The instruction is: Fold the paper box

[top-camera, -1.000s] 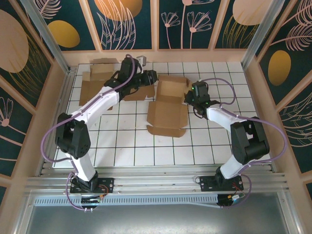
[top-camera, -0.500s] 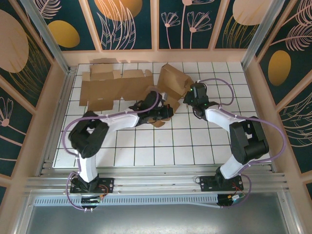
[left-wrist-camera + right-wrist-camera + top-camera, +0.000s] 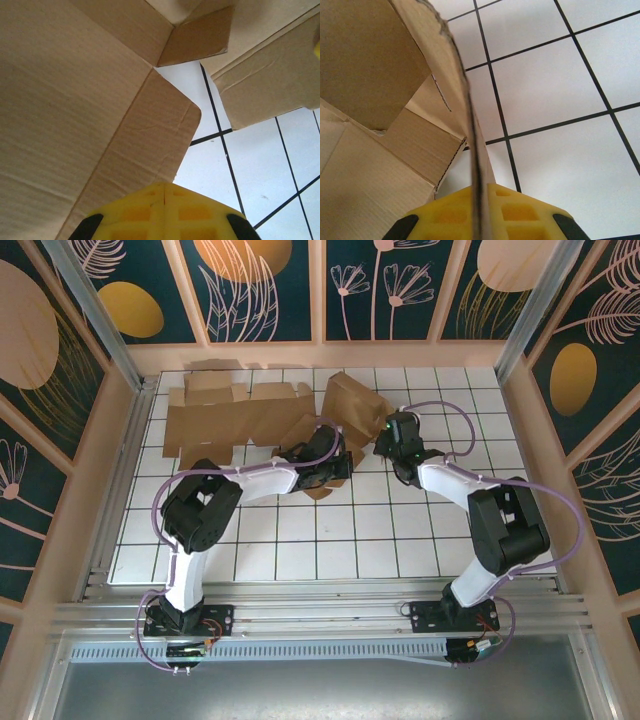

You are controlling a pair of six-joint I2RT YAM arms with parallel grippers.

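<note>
The brown paper box [image 3: 352,405] stands half raised at the back middle of the white gridded table, its panels tipped up. My right gripper [image 3: 384,444] is at its right side, shut on the edge of a cardboard wall [image 3: 454,75] that runs between its yellow fingers [image 3: 530,212]. My left gripper [image 3: 337,468] lies low at the box's front edge. Its yellow jaws [image 3: 165,187] are shut with nothing between them, just below a rounded flap [image 3: 150,135] of the box.
A flat unfolded cardboard sheet [image 3: 225,420] lies at the back left of the table. Pink-framed dark teal walls [image 3: 320,355] and metal posts [image 3: 525,315] close in the back and sides. Bare white tiles [image 3: 330,540] stretch across the near half.
My left arm swung from the flat cardboard at back left over to the box's front edge and its jaws closed. The box went from lying flat to tipped up in my right gripper.
</note>
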